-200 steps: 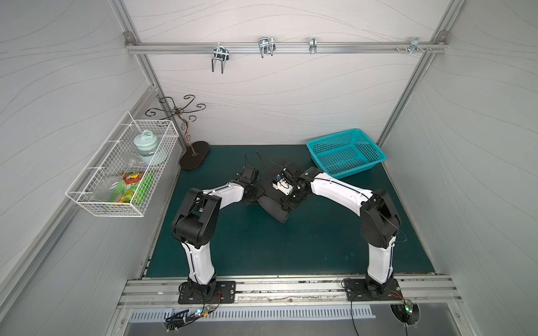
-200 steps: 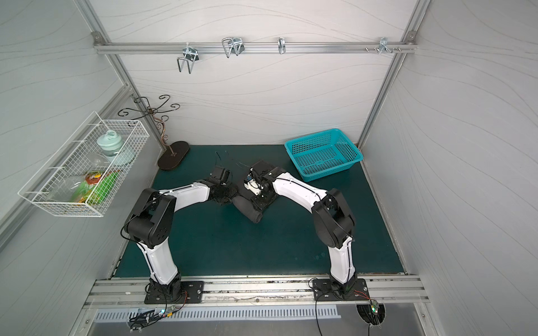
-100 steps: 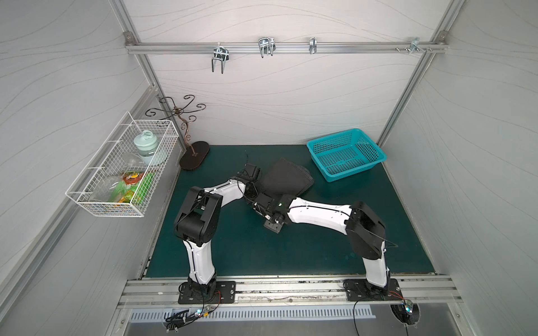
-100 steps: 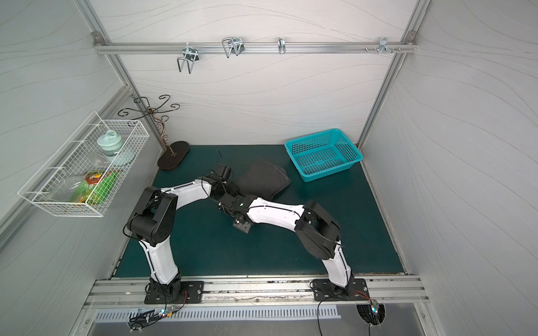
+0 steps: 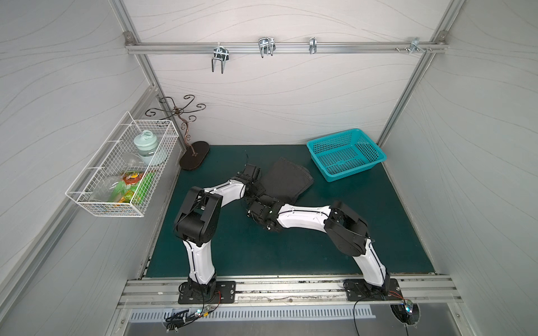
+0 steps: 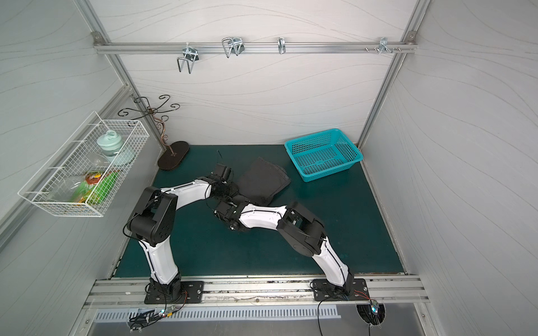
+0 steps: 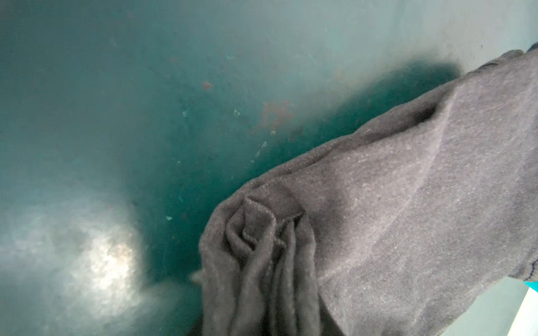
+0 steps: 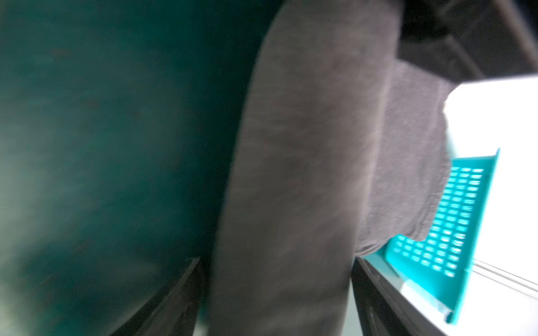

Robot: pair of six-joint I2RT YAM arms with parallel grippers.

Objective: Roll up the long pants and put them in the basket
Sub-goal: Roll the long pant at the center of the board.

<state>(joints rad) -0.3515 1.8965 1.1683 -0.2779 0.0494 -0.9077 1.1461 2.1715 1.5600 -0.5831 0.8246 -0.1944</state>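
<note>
Long pants [image 5: 286, 181] lie mid-surface [image 5: 291, 253], part folded, near teal basket [image 5: 352, 172] but not touching. L claw [image 5: 256, 190] sits at the pants' left edge, narrow, w/ bunched cloth pinched in it; its tips are out of the wrist view. R claw [image 8: 276, 259] is wide, jaws either side of a rolled fold of the pants.

long pants [image 5: 286, 181] on mat [image 5: 262, 250] centre | basket [image 5: 353, 171] behind-right | stand [image 5: 194, 158] behind-left
</note>
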